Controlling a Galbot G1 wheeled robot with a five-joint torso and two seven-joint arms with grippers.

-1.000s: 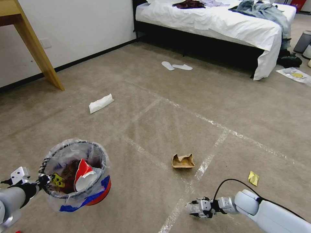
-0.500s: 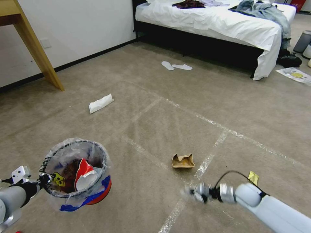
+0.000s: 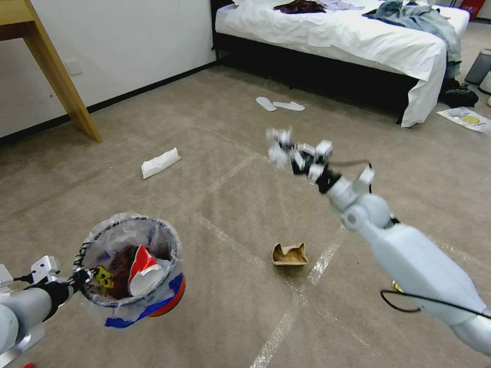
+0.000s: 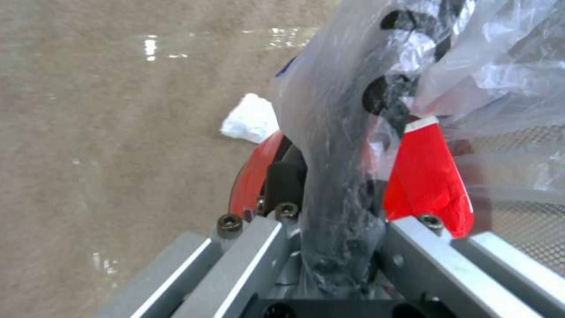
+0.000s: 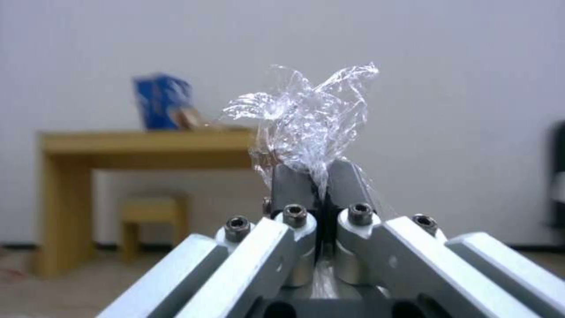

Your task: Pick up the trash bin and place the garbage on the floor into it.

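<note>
Holding the bin [image 3: 130,268] by its rim, left claw [image 3: 76,278]; right claw [image 5: 318,185] raised, pinching what looks like clear plastic [image 5: 309,117].

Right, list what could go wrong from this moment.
1. The right gripper pinches only a thin edge of a crumpled clear plastic scrap; raised high over the floor, the scrap might slip out and land on the carpet.
2. The left gripper carries the trash bin by its rim and liner bag alone, so it could tilt or slide off.
3. The right gripper is far from the bin's mouth, so an early release would likely miss.
</note>
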